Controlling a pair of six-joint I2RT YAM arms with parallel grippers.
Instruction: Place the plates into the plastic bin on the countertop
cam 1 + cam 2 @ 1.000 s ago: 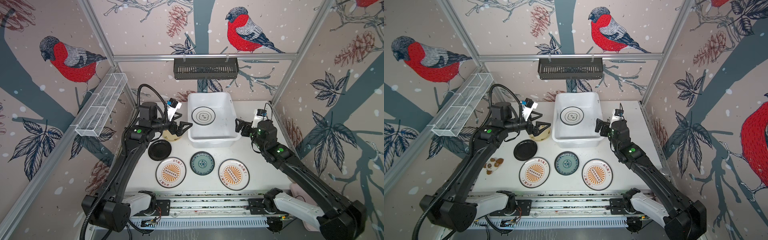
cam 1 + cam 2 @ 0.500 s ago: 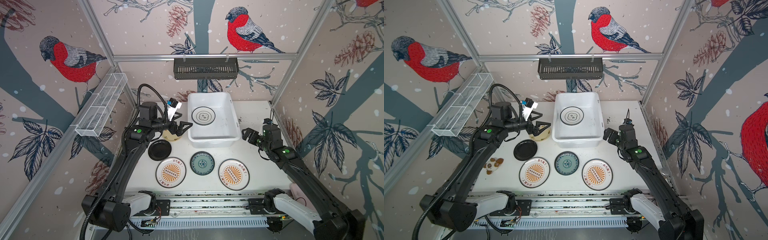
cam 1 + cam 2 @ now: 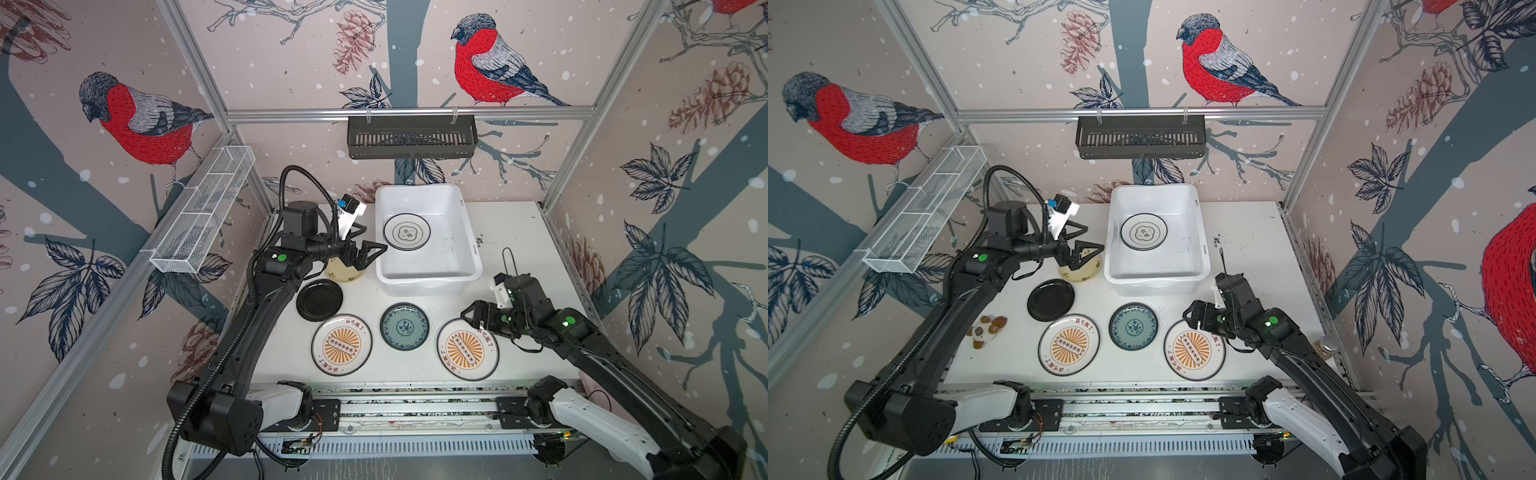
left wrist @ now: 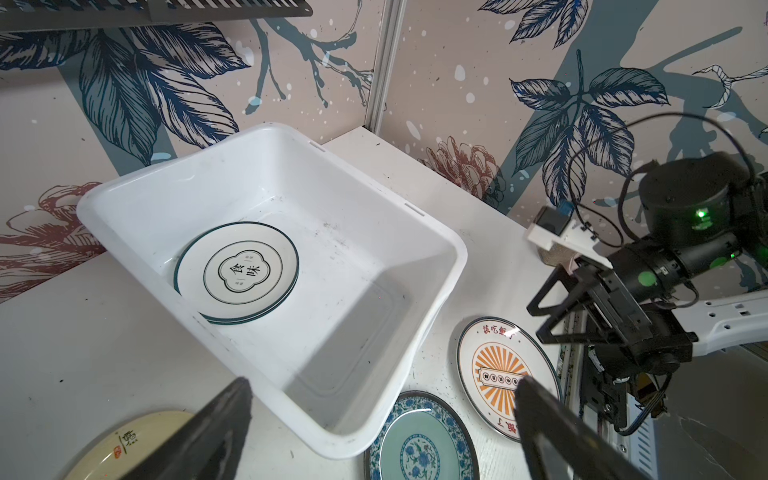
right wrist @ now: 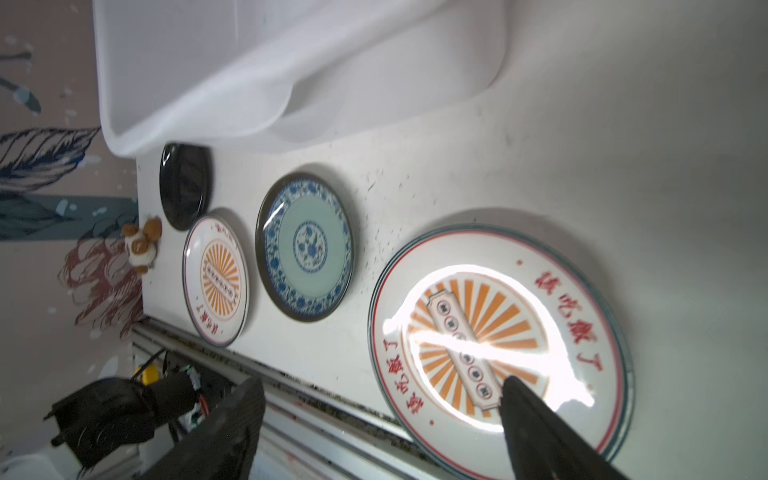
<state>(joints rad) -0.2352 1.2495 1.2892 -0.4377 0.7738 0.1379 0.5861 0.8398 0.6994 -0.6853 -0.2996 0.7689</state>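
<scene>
Swinging away from the right wall of the plastic bin, the right arm now hangs low near the front edge of the worktop, while the left arm has not stirred. The right gripper stands spread wide and empty over the glossy right-hand sunburst plate, one dark finger above its orange rays, the other past its rim towards the front rail; neither touches the glaze. Its forearm slopes up from the front right corner, wrist turned towards the worktop's middle. The left gripper is likewise parted and holds nothing, poised above the pale yellow plate just beside the bin's left wall, on a long arm rising from the front left corner with its wrist held level. The bin, a smooth white tub with rounded corners and a lipped rim, sits at the back centre of the speckled, scuffed surface. Inside lies the quatrefoil plate, and the left wrist view shows a second rim beneath it. Along the front edge sit the left sunburst plate, the teal plate with its blue floral border, and the right-hand one, all flat and apart. The shiny black plate rests behind the left sunburst.
</scene>
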